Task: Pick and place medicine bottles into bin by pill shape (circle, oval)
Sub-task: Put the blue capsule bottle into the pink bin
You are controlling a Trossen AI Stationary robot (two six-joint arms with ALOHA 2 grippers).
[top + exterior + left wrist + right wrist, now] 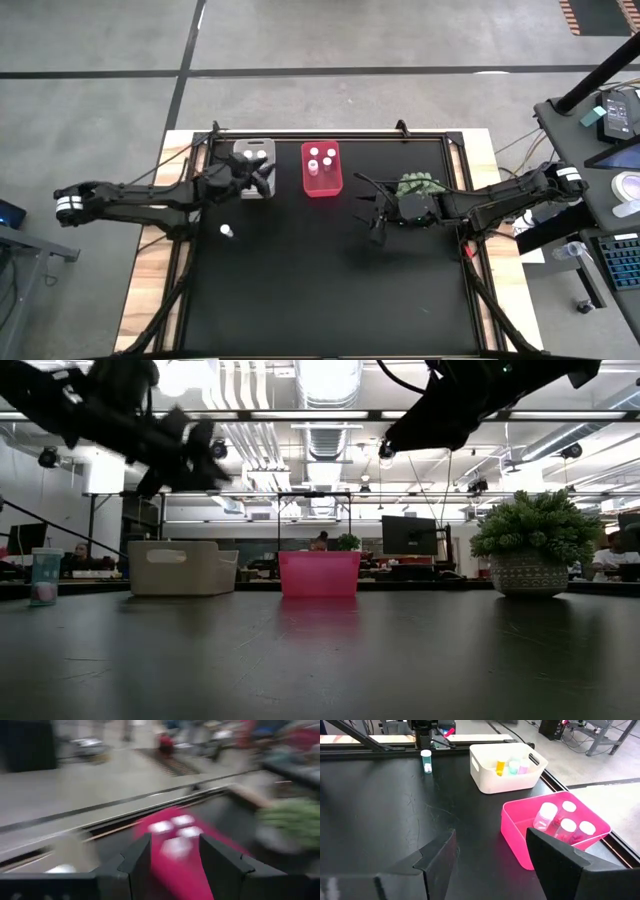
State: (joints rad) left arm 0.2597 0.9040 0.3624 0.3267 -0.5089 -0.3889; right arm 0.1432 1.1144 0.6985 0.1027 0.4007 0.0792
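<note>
A whitish bin (pixel 254 156) and a red bin (pixel 321 168) stand side by side at the table's far middle. The whitish bin (pixel 505 767) holds an amber, a teal and a pink bottle. The red bin (pixel 555 830) holds several white-capped bottles. One white-capped bottle (pixel 227 231) stands alone on the table, near and left of the whitish bin; it also shows in the right wrist view (pixel 425 760). My left gripper (pixel 262 180) hovers open and empty at the whitish bin's near right corner, facing the red bin (pixel 175 855). My right gripper (pixel 375 218) is open and empty, raised right of the red bin (pixel 490 865).
A green plant in a pot (pixel 420 186) stands right beside my right arm's wrist, on the table's right side (pixel 535 545). The black table top (pixel 320 290) lies bare in its near half. A raised frame runs along the table's edges.
</note>
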